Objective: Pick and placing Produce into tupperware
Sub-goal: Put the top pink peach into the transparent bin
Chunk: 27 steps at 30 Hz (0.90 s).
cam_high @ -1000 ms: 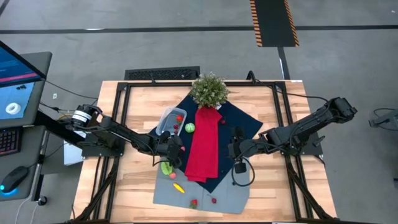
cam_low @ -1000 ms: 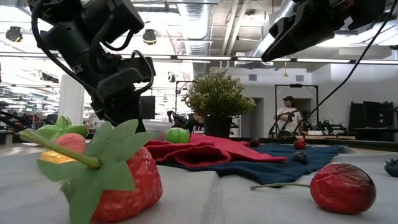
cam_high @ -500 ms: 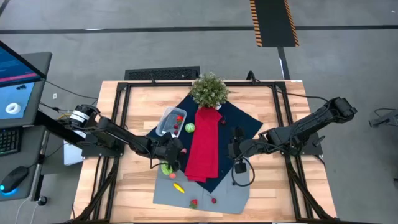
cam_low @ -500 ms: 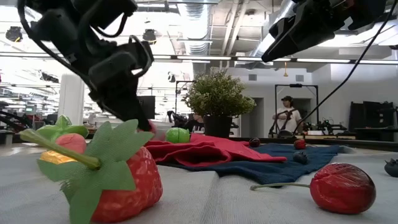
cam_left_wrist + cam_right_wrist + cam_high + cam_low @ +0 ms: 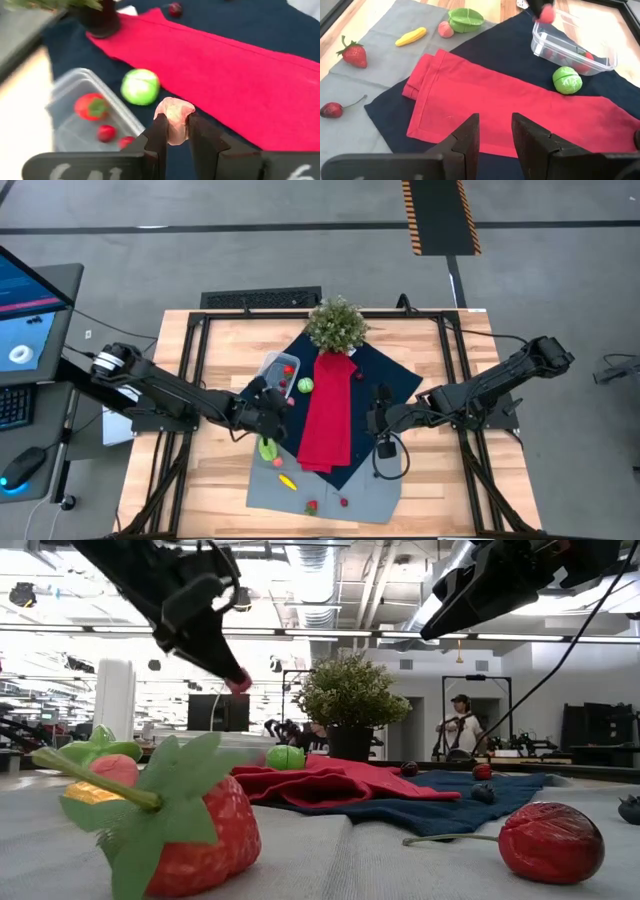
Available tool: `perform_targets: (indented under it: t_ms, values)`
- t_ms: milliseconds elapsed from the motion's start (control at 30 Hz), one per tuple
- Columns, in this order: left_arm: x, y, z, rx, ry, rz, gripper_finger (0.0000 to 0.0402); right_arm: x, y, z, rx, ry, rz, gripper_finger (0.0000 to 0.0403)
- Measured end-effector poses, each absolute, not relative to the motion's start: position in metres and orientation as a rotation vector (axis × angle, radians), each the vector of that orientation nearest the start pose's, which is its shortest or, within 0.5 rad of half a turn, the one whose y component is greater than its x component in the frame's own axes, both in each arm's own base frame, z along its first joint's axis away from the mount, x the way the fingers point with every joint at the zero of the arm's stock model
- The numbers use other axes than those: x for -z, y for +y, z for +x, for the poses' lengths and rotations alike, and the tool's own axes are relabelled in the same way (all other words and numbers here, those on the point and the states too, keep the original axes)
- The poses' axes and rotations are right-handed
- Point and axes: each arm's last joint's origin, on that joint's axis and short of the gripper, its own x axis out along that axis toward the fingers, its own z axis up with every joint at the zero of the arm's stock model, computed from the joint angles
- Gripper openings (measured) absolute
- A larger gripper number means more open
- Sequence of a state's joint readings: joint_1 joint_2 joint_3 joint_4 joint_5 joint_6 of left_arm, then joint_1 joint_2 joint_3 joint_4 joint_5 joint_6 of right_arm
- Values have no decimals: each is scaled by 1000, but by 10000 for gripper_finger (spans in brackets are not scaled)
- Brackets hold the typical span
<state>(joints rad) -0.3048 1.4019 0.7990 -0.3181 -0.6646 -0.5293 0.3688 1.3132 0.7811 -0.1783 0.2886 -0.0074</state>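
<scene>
Tupperware [image 5: 75,115] holds a strawberry and berries. Left gripper [image 5: 175,131] clamps a pink piece [image 5: 174,116] beside it. Right gripper [image 5: 495,131] waits, fingers apart. Cabbage [image 5: 140,86], banana [image 5: 410,36] remain.

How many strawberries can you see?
2. One strawberry lies on the grey cloth. The second strawberry sits in the tupperware. The small red pieces beside it look like other berries, and more may be hidden.
</scene>
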Motion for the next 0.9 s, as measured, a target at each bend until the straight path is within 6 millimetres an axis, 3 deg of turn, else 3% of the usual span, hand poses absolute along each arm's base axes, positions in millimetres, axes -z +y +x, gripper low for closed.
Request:
perform_targets:
  t_ms: [267,600,900]
  values:
    - [-217,-32,247,-702,684,-88,51,-225,89,252,-79,664,-234,138]
    - [-207,15,241,-845,809,-306,51,-225,89,252,-80,662,-233,138]
    - [-204,34,236,-857,872,-483,51,-225,89,252,-79,662,-233,138]
